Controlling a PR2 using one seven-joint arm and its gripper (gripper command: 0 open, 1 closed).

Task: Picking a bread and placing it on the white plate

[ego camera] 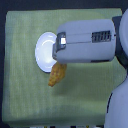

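Green cloth [30,95] covers the table, dark surround at the edges. One arm [87,41] reaches in from the exterior view's right and hides the gripper; fingers out of sight, so grip can't be told. One white plate [44,50], its right part covered by the arm. One bread [56,74] pokes out below the arm, touching the plate's lower right rim, top end hidden.

golden-brown bread [56,74] lying tilted, touching the round white plate's [44,50] lower rim, upper end hidden
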